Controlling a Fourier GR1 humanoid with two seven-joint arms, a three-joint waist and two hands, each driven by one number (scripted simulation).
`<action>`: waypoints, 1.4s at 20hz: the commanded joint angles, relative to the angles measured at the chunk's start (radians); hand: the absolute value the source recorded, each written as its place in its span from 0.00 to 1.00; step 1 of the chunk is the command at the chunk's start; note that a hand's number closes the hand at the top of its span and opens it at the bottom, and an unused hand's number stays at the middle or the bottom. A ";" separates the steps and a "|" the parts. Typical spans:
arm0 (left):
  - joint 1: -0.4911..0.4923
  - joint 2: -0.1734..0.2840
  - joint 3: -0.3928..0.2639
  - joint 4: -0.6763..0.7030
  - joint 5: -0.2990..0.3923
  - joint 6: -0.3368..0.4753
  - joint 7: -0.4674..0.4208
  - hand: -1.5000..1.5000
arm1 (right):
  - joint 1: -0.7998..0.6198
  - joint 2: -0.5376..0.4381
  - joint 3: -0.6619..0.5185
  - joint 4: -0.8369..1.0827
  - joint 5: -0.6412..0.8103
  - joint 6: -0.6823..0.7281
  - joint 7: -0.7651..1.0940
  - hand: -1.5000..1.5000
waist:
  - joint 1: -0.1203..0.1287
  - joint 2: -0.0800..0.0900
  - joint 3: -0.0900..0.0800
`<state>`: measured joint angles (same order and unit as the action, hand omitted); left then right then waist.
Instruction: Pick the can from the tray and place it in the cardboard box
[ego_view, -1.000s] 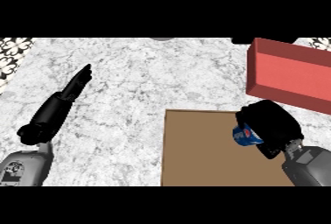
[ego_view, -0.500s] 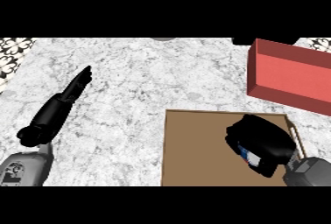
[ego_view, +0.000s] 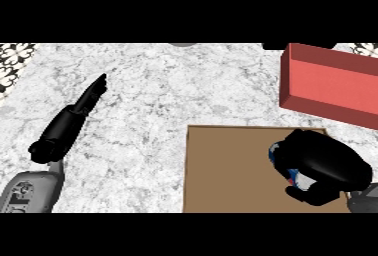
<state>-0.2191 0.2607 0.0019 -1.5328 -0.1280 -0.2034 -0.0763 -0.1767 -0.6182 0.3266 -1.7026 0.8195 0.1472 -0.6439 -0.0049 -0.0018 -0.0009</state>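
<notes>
The can (ego_view: 282, 161) is judged rigid, light and smooth-walled; it is best gripped around its cylindrical side, where curled fingers resist slipping. The right hand (ego_view: 325, 167) is closed around the can, hiding all but a blue and red edge, and holds it over the brown tray (ego_view: 225, 172). The red cardboard box (ego_view: 328, 85) lies just beyond the tray. The left hand (ego_view: 77, 112) rests outstretched over the table (ego_view: 162, 90), holding nothing.
</notes>
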 joint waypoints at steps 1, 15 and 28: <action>-0.007 -0.001 0.012 -0.050 0.005 0.008 0.062 0.50 | -0.001 -0.031 -0.117 -0.166 -0.105 0.052 0.008 1.00 | -0.006 -0.004 0.001; 0.004 0.017 0.027 0.031 0.020 -0.054 -0.028 0.50 | -0.229 -0.016 -0.563 0.066 -0.480 0.215 0.411 1.00 | 0.010 0.003 0.000; -0.028 -0.004 0.012 0.018 0.013 -0.065 -0.009 0.50 | -0.581 -0.168 -0.439 0.809 -0.162 0.136 0.189 1.00 | 0.059 0.019 0.002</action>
<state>-0.2408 0.2441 0.0069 -1.5152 -0.1383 -0.2354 -0.0912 -0.6944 -0.7480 -0.1696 -1.0580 0.5672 0.2791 -0.4119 0.0386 0.0117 0.0002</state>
